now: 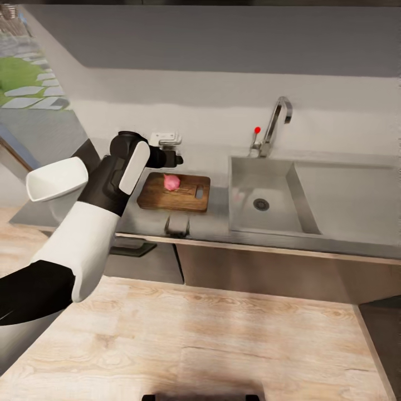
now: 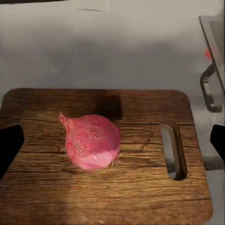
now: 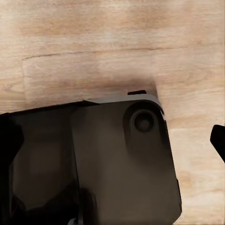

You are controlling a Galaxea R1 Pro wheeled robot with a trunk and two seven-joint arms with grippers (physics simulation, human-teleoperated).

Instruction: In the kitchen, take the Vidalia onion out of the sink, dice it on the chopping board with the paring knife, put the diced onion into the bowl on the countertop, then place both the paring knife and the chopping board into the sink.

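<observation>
1. Pale, grainy wooden planks floor the kitchen; above them a smooth grey steel countertop runs along a plain light wall.
2. At far left a glossy white bowl with rounded corners sits beside the left arm; the left gripper hangs over the board's far edge, its dark fingertips set wide apart, holding nothing.
3. Centre-left lies the brown chopping board, rectangular, rounded corners, heavy grain, slotted handle; the pinkish-red Vidalia onion, round and papery with a pointed tip, rests on it.
4. Rightward, the rectangular steel sink has a round drain, flat drainboard and curved chrome tap with red knob.
5. The right gripper's dark fingertips stand apart over a dark rounded part of the robot.
</observation>
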